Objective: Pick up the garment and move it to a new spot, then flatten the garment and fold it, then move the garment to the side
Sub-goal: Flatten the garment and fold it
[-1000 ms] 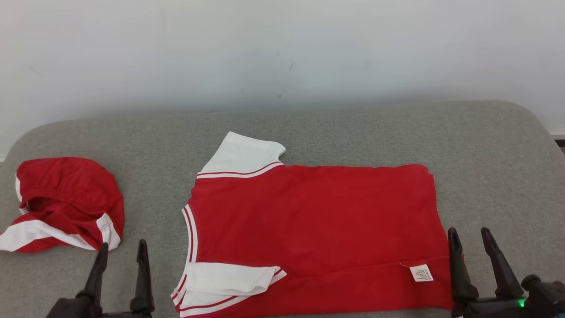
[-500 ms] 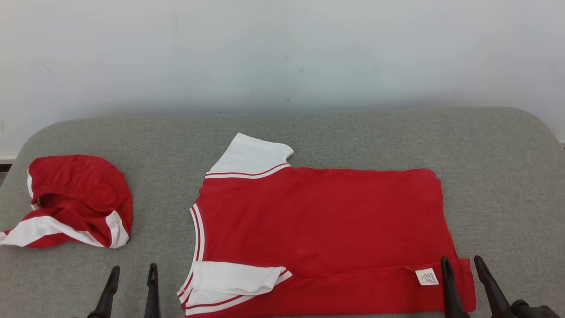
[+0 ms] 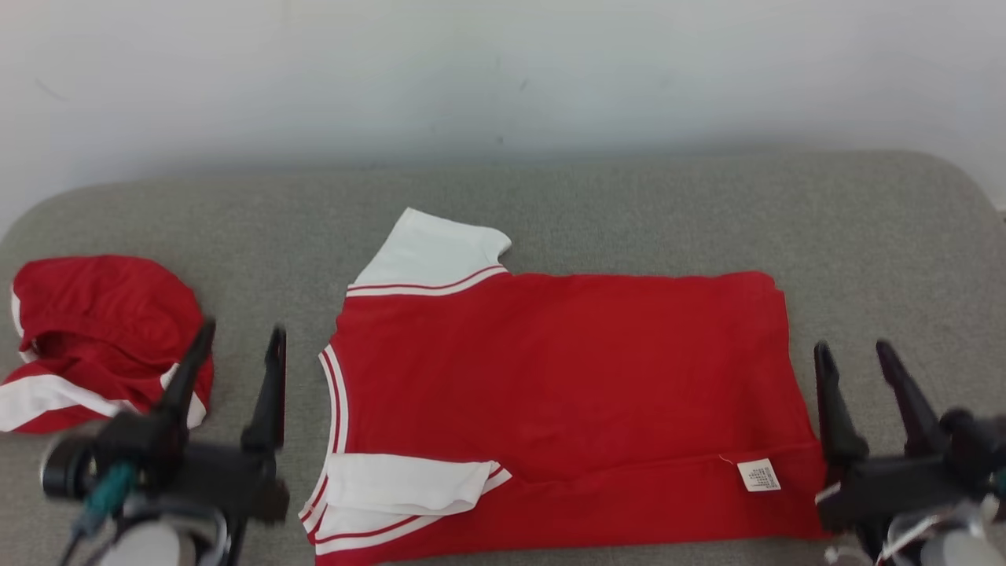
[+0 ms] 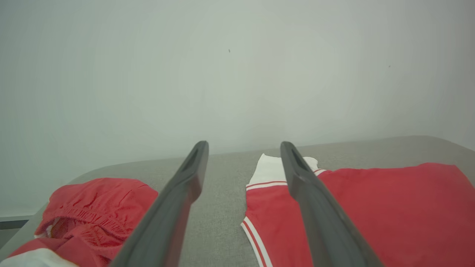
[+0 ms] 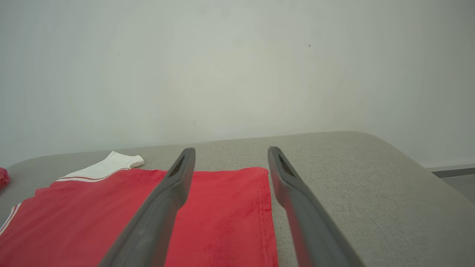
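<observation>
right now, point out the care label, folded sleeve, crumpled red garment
care label [image 3: 759, 475], head view, tag's middle
folded sleeve [image 3: 405, 481], head view, white top layer
crumpled red garment [image 3: 102, 306], head view, red top

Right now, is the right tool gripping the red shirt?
No: the right tool is open, and the red shirt lies flat on the grey cushion with nothing pinched in it.

You have a grey padded surface [image 3: 629, 212] with rounded corners carrying two pieces of cloth. The red shirt [image 3: 566, 377] lies spread flat between your left gripper [image 3: 242, 328] and your right gripper [image 3: 853, 346], collar toward the left one, hem and white label [image 3: 758, 475] just beside the right one. A crumpled red-and-white bundle [image 3: 94, 314] sits just outside the left gripper, apart from the shirt.
</observation>
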Robot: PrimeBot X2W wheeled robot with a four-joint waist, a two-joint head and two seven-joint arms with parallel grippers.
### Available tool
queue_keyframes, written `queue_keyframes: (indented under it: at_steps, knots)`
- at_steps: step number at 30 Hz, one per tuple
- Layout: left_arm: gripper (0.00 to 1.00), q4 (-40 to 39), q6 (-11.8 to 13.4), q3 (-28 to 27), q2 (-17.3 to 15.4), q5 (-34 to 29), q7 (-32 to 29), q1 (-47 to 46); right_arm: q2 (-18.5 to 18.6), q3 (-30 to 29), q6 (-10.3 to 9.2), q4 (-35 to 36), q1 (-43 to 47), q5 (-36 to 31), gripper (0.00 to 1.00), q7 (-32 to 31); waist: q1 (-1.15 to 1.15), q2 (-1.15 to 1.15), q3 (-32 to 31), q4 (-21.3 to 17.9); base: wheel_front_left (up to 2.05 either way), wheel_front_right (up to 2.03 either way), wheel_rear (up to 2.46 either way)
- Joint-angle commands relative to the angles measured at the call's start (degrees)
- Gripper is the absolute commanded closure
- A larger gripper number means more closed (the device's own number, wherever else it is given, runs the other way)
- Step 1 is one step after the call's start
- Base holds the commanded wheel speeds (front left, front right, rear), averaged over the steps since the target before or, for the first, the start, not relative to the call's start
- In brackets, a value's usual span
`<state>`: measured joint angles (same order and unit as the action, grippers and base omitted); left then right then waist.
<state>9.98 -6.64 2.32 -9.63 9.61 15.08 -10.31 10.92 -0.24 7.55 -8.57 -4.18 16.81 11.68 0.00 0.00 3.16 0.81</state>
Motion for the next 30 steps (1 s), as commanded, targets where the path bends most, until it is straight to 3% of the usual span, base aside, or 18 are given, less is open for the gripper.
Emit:
queue_keyframes:
  at_steps: [1,9,17,23,30]
  knots:
    - [0.0,0.6,-0.4,0.5,-1.0,0.3,-0.5,-3.4,0.9,0.1,-0.14,-0.7,-2.4,0.6,0.0,-1.1,0.0,0.0,2.8,-1.2,0.0,0.0,0.0]
    - [0.0,9.5,-0.7,11.2,-6.6,6.7,-6.4,-27.6,5.8,-0.1,-0.14,-8.8,-20.2,3.6,0.0,-10.2,0.0,0.0,12.0,-3.5,0.0,0.0,0.0]
    - [0.0,22.8,-0.8,24.6,-12.9,16.5,-11.1,-47.9,8.4,5.7,-0.14,-20.2,-36.2,7.0,0.0,-16.9,0.0,0.0,20.0,-6.9,0.0,0.0,0.0]
    - [0.0,30.6,-0.8,33.6,-14.9,21.6,-14.3,-55.9,6.9,10.5,-0.14,-27.4,-42.4,9.9,0.0,-19.2,0.0,0.0,23.5,-8.7,0.0,0.0,0.0]
    - [0.0,36.6,-0.8,39.7,-16.0,27.3,-17.1,-60.5,4.4,15.8,-0.14,-32.0,-46.5,13.3,0.0,-18.5,0.0,0.0,25.4,-10.5,0.0,0.0,0.0]
